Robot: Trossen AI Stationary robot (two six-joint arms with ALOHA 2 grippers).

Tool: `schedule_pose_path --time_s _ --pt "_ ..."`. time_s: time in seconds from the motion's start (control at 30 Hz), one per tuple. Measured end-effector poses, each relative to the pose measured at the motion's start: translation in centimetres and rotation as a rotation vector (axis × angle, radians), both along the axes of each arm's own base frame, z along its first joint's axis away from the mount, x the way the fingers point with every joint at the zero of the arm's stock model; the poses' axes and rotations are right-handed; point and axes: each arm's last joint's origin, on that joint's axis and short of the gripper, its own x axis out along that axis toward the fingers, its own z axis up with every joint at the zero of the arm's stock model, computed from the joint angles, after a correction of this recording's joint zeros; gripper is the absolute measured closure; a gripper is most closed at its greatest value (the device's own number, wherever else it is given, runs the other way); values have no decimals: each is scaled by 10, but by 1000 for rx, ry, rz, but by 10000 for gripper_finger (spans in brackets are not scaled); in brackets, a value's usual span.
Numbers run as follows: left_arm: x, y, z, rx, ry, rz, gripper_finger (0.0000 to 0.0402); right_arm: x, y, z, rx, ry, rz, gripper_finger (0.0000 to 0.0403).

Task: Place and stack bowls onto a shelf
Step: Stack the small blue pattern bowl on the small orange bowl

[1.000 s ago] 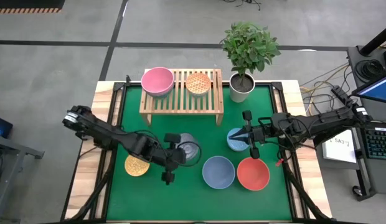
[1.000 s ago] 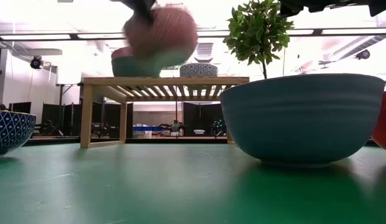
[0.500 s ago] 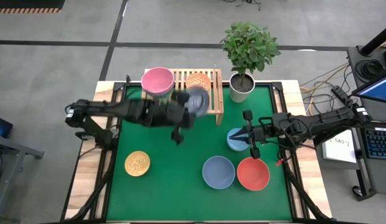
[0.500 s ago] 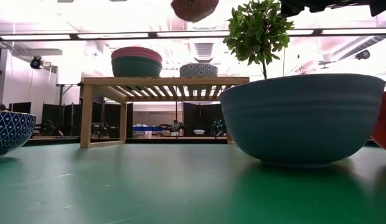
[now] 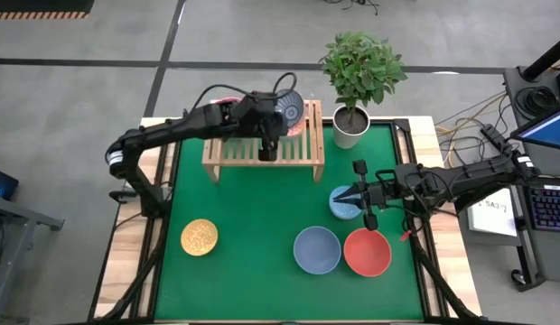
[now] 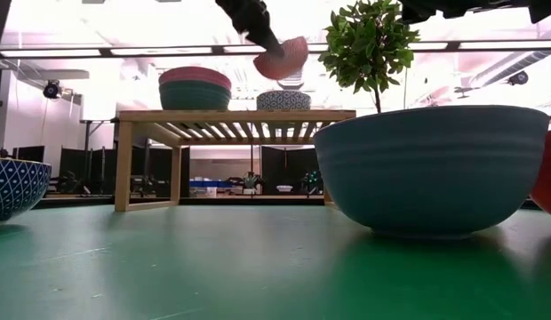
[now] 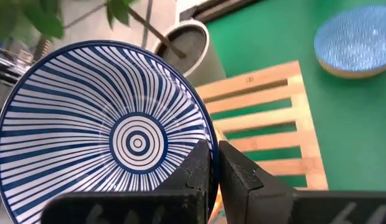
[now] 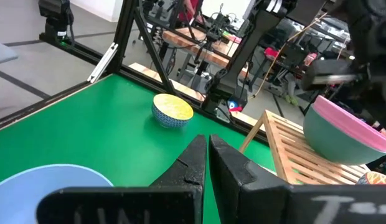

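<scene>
Left gripper clamps blue-white bowl by its rim, tilted, above shelf.
Orange bowl sits beneath it; pink bowl stacked in teal bowl. Right gripper, fingers together, over light blue bowl.

Even overhead lighting, soft shadows. Low view: ceiling strips blown out at 12 o'clock; near bowl soft; raised bowl motion-blurred.

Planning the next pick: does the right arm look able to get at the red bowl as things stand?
Probably yes. The right gripper hovers over the light blue bowl, holding nothing, and the red bowl sits right beside it, uncovered. The left gripper is away over the shelf, holding the blue-white bowl.
</scene>
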Motion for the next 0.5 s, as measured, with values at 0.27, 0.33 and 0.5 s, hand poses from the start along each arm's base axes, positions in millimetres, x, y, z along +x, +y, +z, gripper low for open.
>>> schedule_pose_path --time_s 0.27,0.33,0.5 --pt "7 9 -14 -18 46 11 394 -1 0 0 -6 -3 0 394" --pt "7 9 -18 -23 76 18 393 -1 0 0 -6 -3 0 394" --pt "7 14 -22 -42 85 47 392 -1 0 0 -4 -3 0 394"
